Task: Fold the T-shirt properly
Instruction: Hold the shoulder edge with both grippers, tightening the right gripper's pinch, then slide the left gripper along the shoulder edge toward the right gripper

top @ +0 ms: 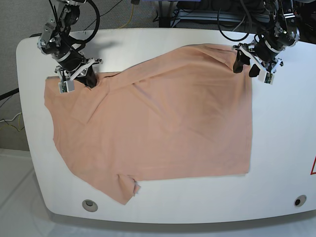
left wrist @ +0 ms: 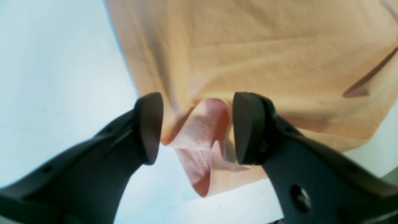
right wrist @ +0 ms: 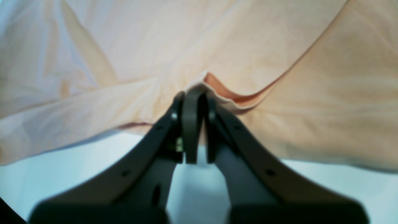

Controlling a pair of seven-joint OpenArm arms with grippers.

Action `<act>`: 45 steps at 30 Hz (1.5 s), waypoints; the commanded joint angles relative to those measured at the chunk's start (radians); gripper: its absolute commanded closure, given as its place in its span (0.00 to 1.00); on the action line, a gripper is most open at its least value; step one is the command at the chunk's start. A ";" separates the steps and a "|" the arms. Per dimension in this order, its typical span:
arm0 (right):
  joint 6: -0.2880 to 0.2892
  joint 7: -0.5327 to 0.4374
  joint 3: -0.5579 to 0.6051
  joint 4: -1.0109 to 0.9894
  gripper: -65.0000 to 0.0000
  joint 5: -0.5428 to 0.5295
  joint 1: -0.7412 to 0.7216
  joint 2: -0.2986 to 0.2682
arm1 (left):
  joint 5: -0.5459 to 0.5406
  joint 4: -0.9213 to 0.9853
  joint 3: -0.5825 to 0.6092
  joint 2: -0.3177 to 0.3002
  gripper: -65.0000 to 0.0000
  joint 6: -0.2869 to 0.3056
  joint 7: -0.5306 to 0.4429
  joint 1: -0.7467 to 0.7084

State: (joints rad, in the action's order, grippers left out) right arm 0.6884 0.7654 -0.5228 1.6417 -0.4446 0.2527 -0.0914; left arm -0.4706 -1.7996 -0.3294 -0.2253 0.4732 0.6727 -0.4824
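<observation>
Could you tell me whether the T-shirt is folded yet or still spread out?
Spread out: the T-shirt lies mostly flat across the table, with no fold made, only wrinkles.

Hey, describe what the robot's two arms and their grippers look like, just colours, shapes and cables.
Both grippers are matte black. The left gripper has two curved, tapering fingers ending in flat rounded pads, with screw holes along the fingers. The right gripper has the same black curved fingers and small silver screws near the tips. In the base view, both arms carry white parts near the wrist and looping black cables.
</observation>
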 commanded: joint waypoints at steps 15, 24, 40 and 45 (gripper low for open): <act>0.010 -0.019 -0.006 0.016 1.00 -0.011 -0.010 -0.010 | -0.007 -0.019 -0.007 -0.013 0.50 0.009 -0.011 -0.017; 0.010 -0.015 -0.006 0.017 1.00 -0.013 -0.040 -0.010 | -0.002 -0.014 -0.013 -0.011 0.52 0.011 -0.007 -0.023; 0.010 -0.017 -0.032 0.020 0.71 -0.001 -0.029 -0.009 | 0.002 -0.014 -0.010 -0.012 0.51 0.008 -0.005 -0.024; 0.010 -0.021 -0.044 0.025 0.57 0.006 -0.026 -0.009 | 0.002 -0.013 -0.008 -0.011 0.51 0.007 -0.006 -0.019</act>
State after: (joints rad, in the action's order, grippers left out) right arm 0.6918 0.7673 -0.5610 1.6428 -0.4236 0.2329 -0.0914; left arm -0.4561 -1.7977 -0.3317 -0.2253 0.4801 0.6888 -0.5041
